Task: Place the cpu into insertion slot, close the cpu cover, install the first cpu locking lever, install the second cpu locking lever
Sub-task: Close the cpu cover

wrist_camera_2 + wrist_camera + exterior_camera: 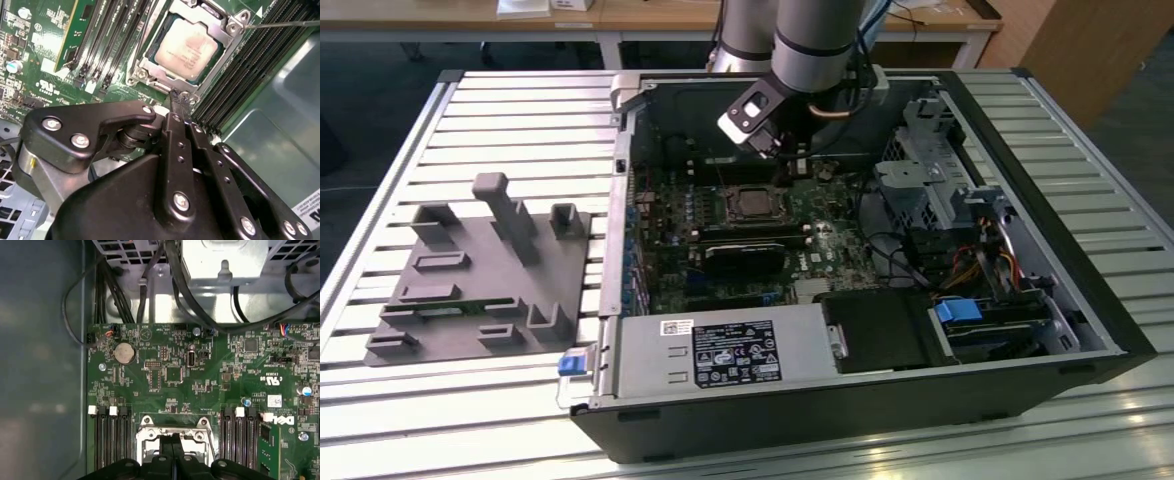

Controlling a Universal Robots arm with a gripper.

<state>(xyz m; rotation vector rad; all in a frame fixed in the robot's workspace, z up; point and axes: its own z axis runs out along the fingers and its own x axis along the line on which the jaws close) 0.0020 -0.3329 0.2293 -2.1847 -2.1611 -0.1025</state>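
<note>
gripper point(176, 99): black and closest to the lens in both wrist views, with its linkages and screw heads in the foreground.
jaws: pressed together, with only a hairline seam between the two fingers point(167, 447); the tips sit right at the edge of the cpu cover point(150, 63).
cpu cover: a silver frame lying flat and closed, its square cut-out framing the chip.
cpu point(187, 47): pale metal face up, seated square in the insertion slot point(749, 204) under the cover, just beyond the fingertips.
locking lever point(285, 23): a thin straight wire running from the cover's corner out across the memory slots point(237, 82); I cannot tell whether it is hooked down.
memory slots: long black rows on both sides of the chip.
motherboard point(170, 375): green, with a round coin cell point(124, 353) past the cover and black cables point(112, 295) beyond its edge.
arm point(821, 35): grey, slanting down into the case point(854, 425) from the far side in the exterior view.
case: black, lying open on its side, with a grey power supply box point(720, 352) at its near end.
table point(520, 95): a pale slatted top carrying the case.
fixture tray point(480, 270): grey, with upright blocks, on the table to the exterior view's left of the case.
</note>
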